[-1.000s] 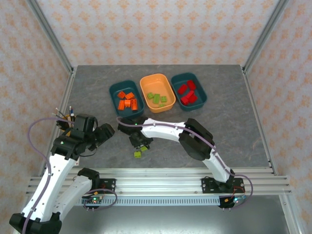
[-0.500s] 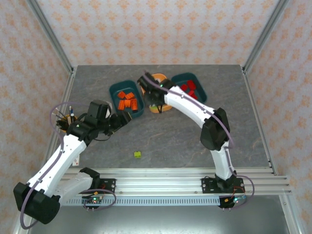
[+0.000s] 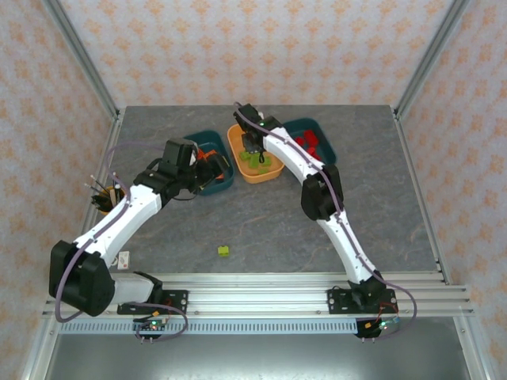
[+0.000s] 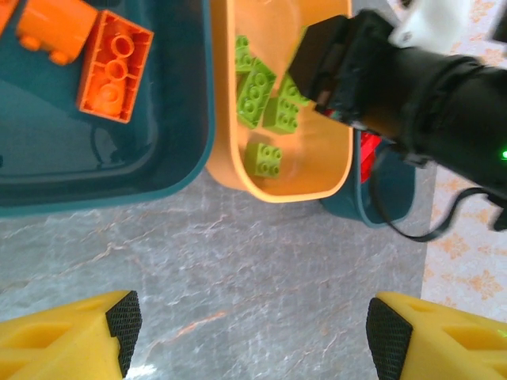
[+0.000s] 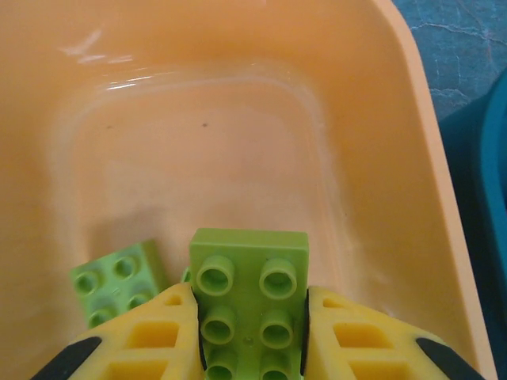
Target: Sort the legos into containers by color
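My right gripper (image 3: 253, 152) hangs over the orange tray (image 3: 277, 171), shut on a lime green lego (image 5: 249, 297) held just above the tray's floor (image 5: 198, 119). Another green brick (image 5: 119, 283) lies beside it, and several green ones (image 4: 257, 87) show in the left wrist view. My left gripper (image 4: 249, 332) stands open over bare table by the near edge of the left teal tray (image 4: 119, 182), which holds orange bricks (image 4: 115, 67). The right teal tray (image 3: 329, 158) holds red bricks (image 3: 307, 146). One green lego (image 3: 224, 251) lies loose on the table.
A yellow pen cup (image 3: 103, 198) stands at the left, behind the left arm. The right arm (image 4: 428, 87) reaches across the orange tray. Grey table stretches between the trays and the front rail (image 3: 253, 281).
The right arm rose from near the loose green brick and carried a green lego to the orange tray. The left arm swung forward and right to the left teal tray.
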Robot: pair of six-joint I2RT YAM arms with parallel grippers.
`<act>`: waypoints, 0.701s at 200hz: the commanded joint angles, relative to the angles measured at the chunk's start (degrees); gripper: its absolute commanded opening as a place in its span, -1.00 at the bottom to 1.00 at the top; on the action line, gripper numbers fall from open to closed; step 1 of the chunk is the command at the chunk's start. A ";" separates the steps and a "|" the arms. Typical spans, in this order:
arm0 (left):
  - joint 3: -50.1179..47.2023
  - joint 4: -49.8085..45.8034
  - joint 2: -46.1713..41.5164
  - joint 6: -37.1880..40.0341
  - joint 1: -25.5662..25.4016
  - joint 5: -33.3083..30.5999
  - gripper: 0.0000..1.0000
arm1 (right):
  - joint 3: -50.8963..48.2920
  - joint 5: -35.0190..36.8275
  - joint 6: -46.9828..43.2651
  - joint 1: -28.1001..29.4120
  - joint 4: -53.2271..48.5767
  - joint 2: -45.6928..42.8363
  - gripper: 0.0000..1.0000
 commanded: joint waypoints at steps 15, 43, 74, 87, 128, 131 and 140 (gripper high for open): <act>4.53 4.48 1.39 0.60 -0.30 -0.15 0.56 | 6.44 4.84 -4.63 -0.79 3.53 4.37 -0.39; 5.66 3.74 2.50 0.89 -0.30 0.16 0.56 | 7.37 6.86 -5.12 -1.22 4.61 6.44 -0.37; 5.44 3.31 2.52 1.11 -0.31 -0.02 0.56 | 8.28 6.48 -4.44 -1.59 3.52 8.42 -0.22; 5.55 3.13 2.49 1.24 -0.28 -0.02 0.56 | 8.87 6.25 -3.95 -1.59 2.72 8.36 -0.04; 6.78 -0.57 1.59 2.94 -0.30 -0.99 0.57 | 10.66 5.53 -4.24 -0.12 1.73 2.92 0.30; 6.78 -1.01 1.35 3.10 -0.30 -1.24 0.57 | 10.62 5.37 -4.18 0.10 1.72 2.33 0.31; 6.94 -2.69 0.60 3.55 -0.30 -2.25 0.57 | 10.21 5.13 -3.76 0.68 1.69 0.34 0.31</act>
